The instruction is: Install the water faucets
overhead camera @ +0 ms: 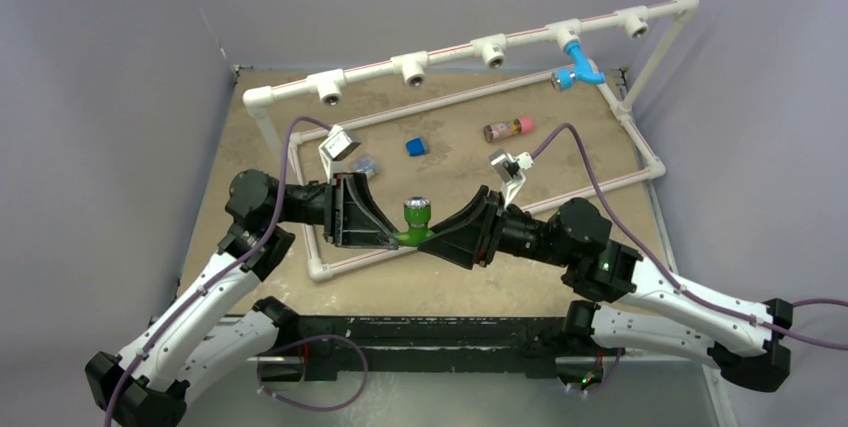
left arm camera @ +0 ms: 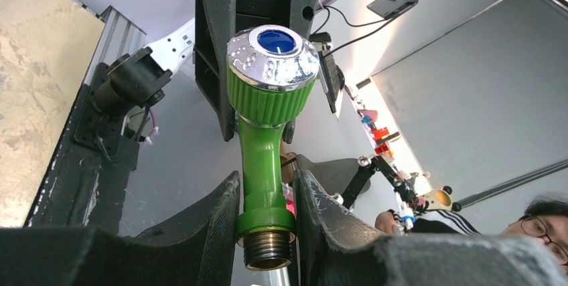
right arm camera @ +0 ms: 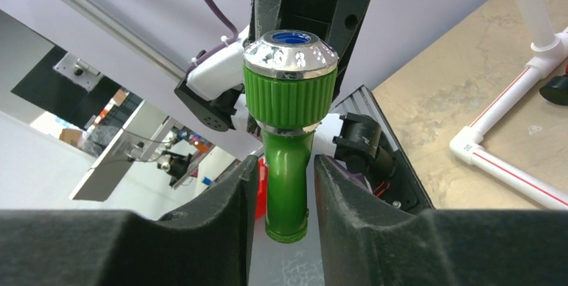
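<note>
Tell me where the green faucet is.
Top view: the green faucet is held upright mid-table toward the near edge, between the left gripper and the right gripper, by the white pipe frame's near rail.

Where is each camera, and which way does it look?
Top external: above and behind, looking down at the table; left arm and right arm show.
Left wrist: on the left arm, facing the green faucet; left end effector shows.
Right wrist: on the right arm; right end effector shows.
Shared: both wrist views face that faucet.

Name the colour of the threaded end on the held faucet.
Brassy gold: the threaded end below the green faucet collar; best in left wrist view.
</note>
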